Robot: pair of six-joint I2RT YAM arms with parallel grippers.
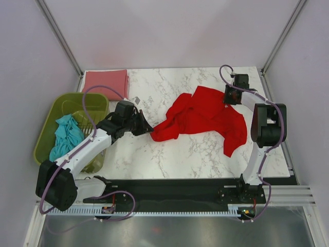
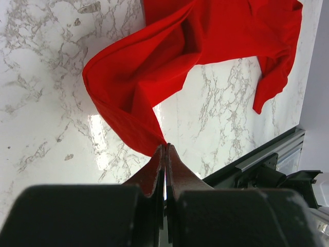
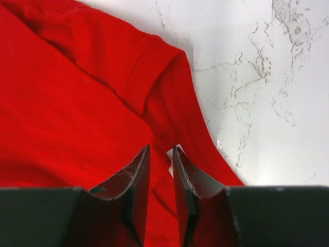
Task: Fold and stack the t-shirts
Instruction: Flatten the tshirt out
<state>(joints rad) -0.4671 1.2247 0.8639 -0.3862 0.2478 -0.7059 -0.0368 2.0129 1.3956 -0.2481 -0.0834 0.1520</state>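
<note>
My left gripper [image 2: 165,147] is clamped on the one red t-shirt [image 1: 205,116] on the table [image 1: 154,154], my right gripper [image 3: 160,154] narrowly apart at its far edge, one pink t-shirt [image 1: 105,82] folded back-left, one teal t-shirt [image 1: 66,135] in the one basket [image 1: 49,121].

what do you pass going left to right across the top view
teal shirt → pink shirt → left gripper → red shirt

White marble-patterned table [image 1: 169,154] — plain pale walls [image 1: 169,31] on three sides.
</note>
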